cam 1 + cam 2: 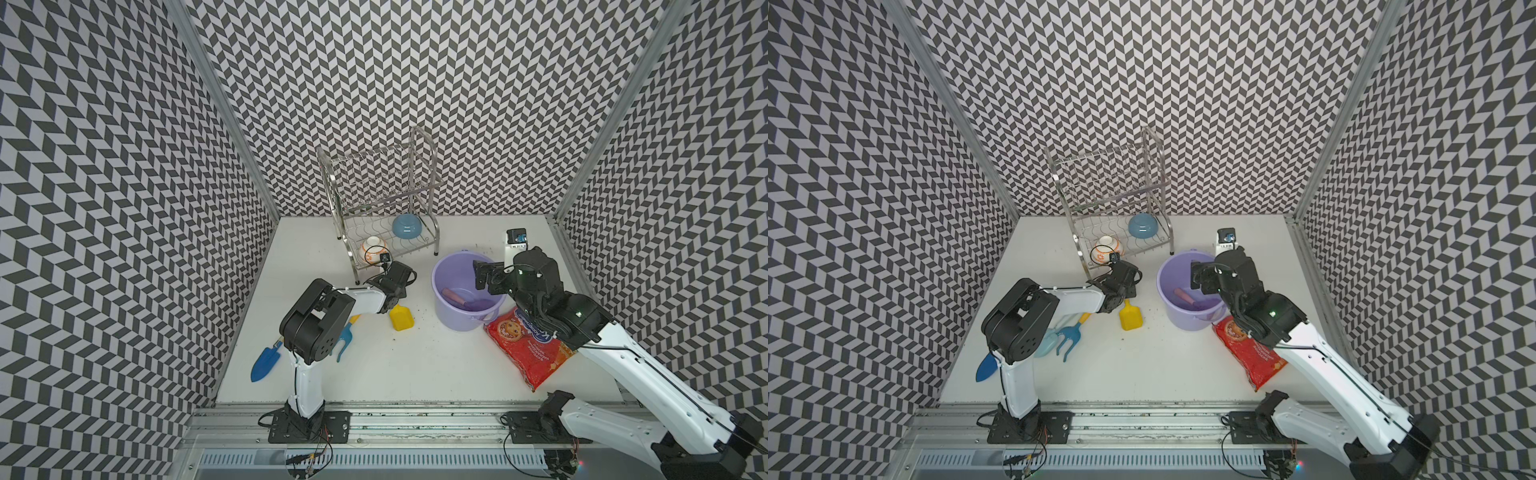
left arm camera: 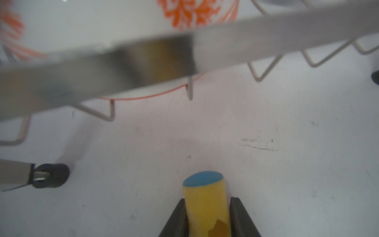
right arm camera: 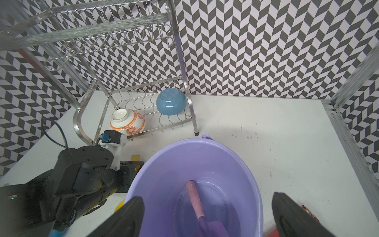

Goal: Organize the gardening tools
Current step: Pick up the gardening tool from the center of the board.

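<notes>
Black-and-white chevron walls (image 1: 374, 62) box in a white tabletop (image 1: 395, 374). In both top views the left hand (image 1: 394, 300) sits low over the handle of the yellow plastic scoop (image 1: 402, 319), which lies mid-tabletop just in front of the steel wire dish rack (image 1: 374, 178) at the far edge. The right hand (image 1: 480, 276) hangs over the mouth of the lavender plastic bucket (image 1: 457, 322), and the purple scoop with a pink handle (image 1: 461, 299) lies inside. Near the left edge the blue three-pronged fork with a yellow handle (image 1: 345, 337), a deep-blue trowel (image 1: 262, 363) and a pale-blue trowel (image 1: 1045, 343) lie partly under the left arm, untouched. The left wrist view shows that hand pinching the yellow handle from both sides near its blue-tipped end, probably so that the blade hangs free for lifting. The rack's rail and rubber foot are close ahead, so the lift should draw back from them. In the right wrist view the right hand is spread wide and empty above the bucket. It likely waits to take the scoop from the left hand. An orange-and-white bowl (image 1: 372, 249) and a blue bowl (image 1: 407, 226) rest in the rack, and a red snack bag (image 1: 525, 349) lies just beside the bucket.
</notes>
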Controlling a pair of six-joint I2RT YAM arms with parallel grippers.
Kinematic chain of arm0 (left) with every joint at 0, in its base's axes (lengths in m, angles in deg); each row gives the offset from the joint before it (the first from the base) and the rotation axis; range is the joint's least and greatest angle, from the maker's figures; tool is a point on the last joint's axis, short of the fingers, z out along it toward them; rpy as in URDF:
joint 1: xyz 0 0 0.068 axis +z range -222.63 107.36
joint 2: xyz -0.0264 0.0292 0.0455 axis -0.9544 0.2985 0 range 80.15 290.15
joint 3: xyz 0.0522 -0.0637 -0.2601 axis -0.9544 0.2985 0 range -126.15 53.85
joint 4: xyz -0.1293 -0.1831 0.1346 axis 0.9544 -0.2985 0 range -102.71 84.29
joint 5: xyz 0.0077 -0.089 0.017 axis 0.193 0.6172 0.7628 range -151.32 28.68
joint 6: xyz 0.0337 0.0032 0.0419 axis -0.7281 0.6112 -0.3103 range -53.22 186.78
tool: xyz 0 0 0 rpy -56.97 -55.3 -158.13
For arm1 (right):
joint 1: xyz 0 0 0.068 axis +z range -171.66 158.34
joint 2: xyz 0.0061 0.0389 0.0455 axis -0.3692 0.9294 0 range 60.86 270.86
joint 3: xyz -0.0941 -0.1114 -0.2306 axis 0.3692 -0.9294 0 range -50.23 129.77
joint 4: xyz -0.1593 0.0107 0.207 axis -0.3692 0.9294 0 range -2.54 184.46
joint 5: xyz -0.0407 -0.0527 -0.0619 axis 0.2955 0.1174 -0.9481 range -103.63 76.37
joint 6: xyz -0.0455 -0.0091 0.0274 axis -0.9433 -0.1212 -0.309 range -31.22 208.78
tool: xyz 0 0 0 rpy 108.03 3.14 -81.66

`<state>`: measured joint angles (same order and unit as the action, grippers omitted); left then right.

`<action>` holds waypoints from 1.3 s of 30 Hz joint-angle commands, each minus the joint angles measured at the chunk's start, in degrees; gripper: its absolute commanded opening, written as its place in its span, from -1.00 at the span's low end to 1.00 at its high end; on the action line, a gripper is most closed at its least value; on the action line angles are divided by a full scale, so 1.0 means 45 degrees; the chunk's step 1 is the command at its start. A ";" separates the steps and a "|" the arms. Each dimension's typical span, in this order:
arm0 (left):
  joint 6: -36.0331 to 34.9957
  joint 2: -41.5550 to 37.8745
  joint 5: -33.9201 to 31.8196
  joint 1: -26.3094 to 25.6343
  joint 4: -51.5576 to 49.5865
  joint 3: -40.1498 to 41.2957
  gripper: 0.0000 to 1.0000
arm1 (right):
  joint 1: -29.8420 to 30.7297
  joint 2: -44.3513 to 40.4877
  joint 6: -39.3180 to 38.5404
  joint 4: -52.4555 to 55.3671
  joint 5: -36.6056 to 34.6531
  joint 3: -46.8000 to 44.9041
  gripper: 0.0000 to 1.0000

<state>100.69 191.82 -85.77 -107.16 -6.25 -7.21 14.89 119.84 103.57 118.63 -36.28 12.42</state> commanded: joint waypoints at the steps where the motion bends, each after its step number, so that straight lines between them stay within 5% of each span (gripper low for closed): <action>1: 0.0236 -0.0198 0.0031 -0.0082 -0.0002 -0.0006 -0.75 | -0.0038 -0.0299 0.0117 -0.0667 0.0175 -0.0031 1.00; 4: 0.0395 -0.0790 -0.0055 -0.0068 0.0062 0.0134 -1.00 | -0.0038 -0.0329 0.0155 -0.0762 0.0401 -0.0105 1.00; 29: 0.1058 -0.7235 -0.1913 0.0053 0.1754 0.0799 -1.00 | -0.0038 -0.0983 0.0426 -0.2069 0.1940 -0.1060 0.93; 39: 0.2606 -0.7336 0.0224 -0.0018 0.5155 0.0316 -1.00 | -0.0042 -0.1650 0.0514 -0.4173 0.3615 -0.1833 0.97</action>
<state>109.50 158.91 -88.57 -107.11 9.33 -3.41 14.89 113.83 105.10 106.55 -23.10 4.97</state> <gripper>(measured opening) 0.167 0.983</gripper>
